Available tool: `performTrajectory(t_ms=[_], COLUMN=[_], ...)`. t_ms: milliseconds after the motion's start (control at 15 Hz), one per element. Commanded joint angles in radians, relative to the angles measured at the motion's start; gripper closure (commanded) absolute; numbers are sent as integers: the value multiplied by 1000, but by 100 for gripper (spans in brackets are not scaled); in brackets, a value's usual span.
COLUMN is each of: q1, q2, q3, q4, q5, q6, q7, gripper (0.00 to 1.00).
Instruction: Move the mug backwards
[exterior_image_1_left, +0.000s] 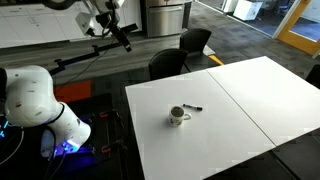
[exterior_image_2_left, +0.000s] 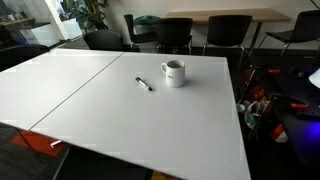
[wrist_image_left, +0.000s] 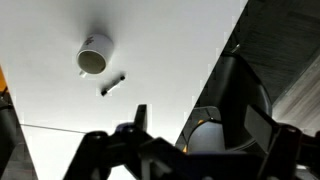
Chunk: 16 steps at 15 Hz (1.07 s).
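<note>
The small cream mug (exterior_image_1_left: 177, 116) stands upright on the white table (exterior_image_1_left: 240, 100), handle to one side; it shows in both exterior views (exterior_image_2_left: 174, 72). In the wrist view the mug (wrist_image_left: 94, 55) is seen from above, dark inside, far from my fingers. My gripper (exterior_image_1_left: 120, 36) hangs high in the air beyond the table's edge, well away from the mug. In the wrist view its two fingers (wrist_image_left: 205, 135) are spread apart with nothing between them.
A thin black pen (exterior_image_1_left: 193, 108) lies close beside the mug, also in the wrist view (wrist_image_left: 112, 84). Black chairs (exterior_image_1_left: 168, 63) stand along the table's edge. The white robot base (exterior_image_1_left: 35, 100) sits off the table's end. A seam (exterior_image_2_left: 90, 75) splits the tabletop.
</note>
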Motion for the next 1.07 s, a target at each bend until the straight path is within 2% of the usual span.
performTrajectory(t_ms=[0,333,600,1000], q1=[-45,-92,-145,-255], q2=[48,110,186,330], q3=[-51,-153,-203,-178], q4=[-13,-30,-33,-45], q5=[-75,-161,-211,-295], q6=[101,248,333,494], q7=[-75,-177,-200,-106], gripper=[0,0,0,0])
